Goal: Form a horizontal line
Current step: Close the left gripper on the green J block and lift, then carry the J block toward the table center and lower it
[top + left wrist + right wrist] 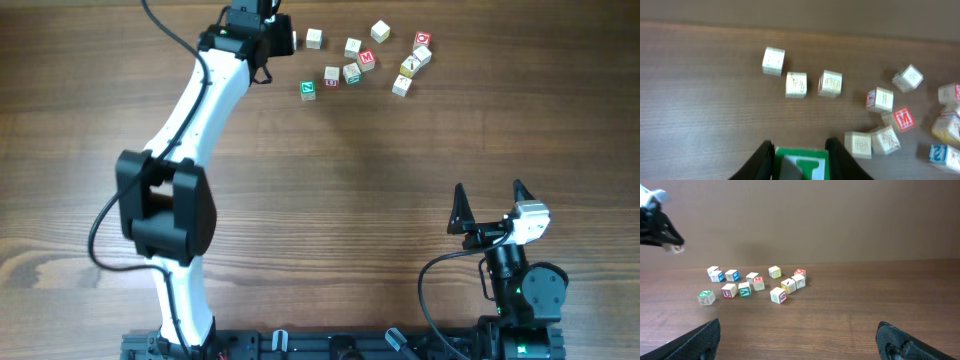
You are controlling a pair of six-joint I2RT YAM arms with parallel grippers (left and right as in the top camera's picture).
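1. Clenched: the left gripper (801,150) grips a green-faced cube (812,162), lifted off the table (300,220).
2. To its right in the overhead view, the horizontal line (352,72) is still crooked: cream cubes (858,144) plus the red "M" cube (903,119), among loose cubes (409,68).
3. Judged light, rigid, smooth wood. Pinch opposite flat sides; no neighbours crowd the fingers.
4. The right gripper (490,205) is spread, empty, well apart.

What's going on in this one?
The left hand holds a green cube off the table, over its far side. The M cube and the other cubes lie loosely scattered there, with no straight row of three yet. The right hand sits open near the robot's base, touching nothing.
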